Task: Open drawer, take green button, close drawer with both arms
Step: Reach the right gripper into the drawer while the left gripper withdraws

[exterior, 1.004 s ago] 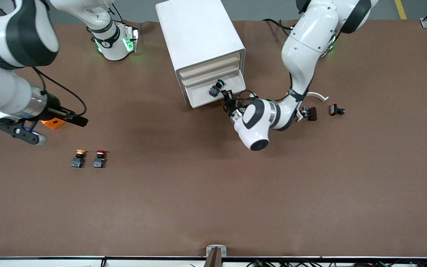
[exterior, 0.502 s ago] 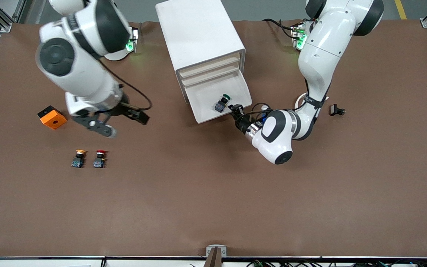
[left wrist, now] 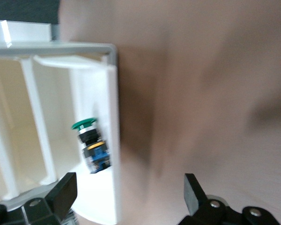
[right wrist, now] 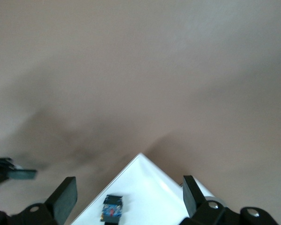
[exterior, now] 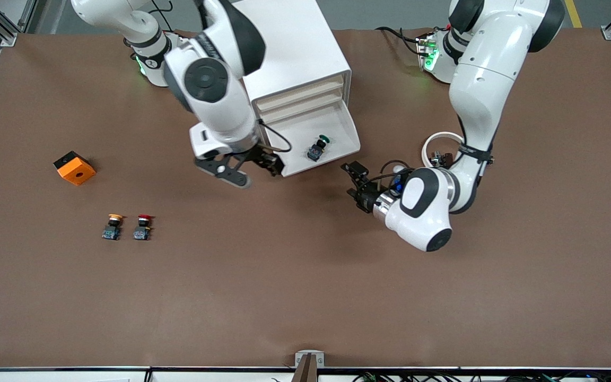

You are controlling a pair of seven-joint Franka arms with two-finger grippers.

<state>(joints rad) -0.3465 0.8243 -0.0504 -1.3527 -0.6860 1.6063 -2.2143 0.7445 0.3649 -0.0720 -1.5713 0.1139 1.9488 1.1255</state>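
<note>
The white cabinet point(exterior: 284, 42) stands at the table's back middle. Its lowest drawer point(exterior: 337, 135) is pulled out. The green-capped button point(exterior: 319, 148) lies on its side in the tray near the front. My left gripper point(exterior: 356, 187) is open and empty over the table, just off the drawer's front corner toward the left arm's end. Its wrist view shows the drawer point(left wrist: 110, 117) and the button point(left wrist: 91, 146) between open fingers point(left wrist: 61, 194). My right gripper point(exterior: 256, 171) is open and empty over the drawer's other front corner. Its wrist view shows the button point(right wrist: 112, 208) in the tray point(right wrist: 150, 187).
An orange block point(exterior: 75, 168) sits toward the right arm's end. A yellow-capped button point(exterior: 112, 226) and a red-capped button point(exterior: 142, 227) lie nearer the front camera. A white ring point(exterior: 439, 139) with a small dark part lies beside the left forearm.
The drawer slid out with the left gripper, which then let go and drew back toward the front camera. The right arm swung from its end of the table to the drawer's front.
</note>
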